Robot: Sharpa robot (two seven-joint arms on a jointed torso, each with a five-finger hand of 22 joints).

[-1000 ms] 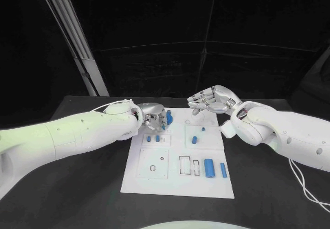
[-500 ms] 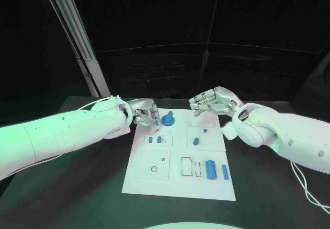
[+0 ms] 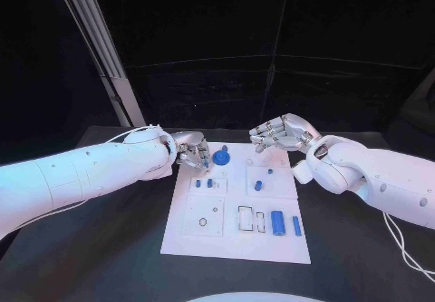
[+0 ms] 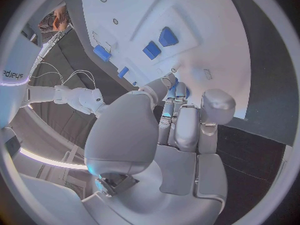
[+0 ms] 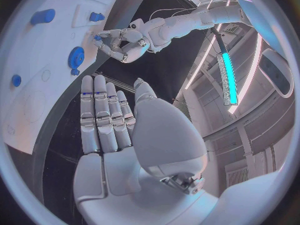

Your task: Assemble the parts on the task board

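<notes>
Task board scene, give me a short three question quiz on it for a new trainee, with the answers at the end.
1. True or false: the right hand is holding a blue part.
2. Multiple choice: where on the task board does the blue gear sit? A) the end nearest the robot B) the far end, beside the left hand C) off the board, on the black table
3. Fill in: the two blue cylinders near the board's right edge are lying ____ each other.

Key: 1 false, its fingers are empty and hover above the board's far edge. 2 B. 3 beside.
</notes>
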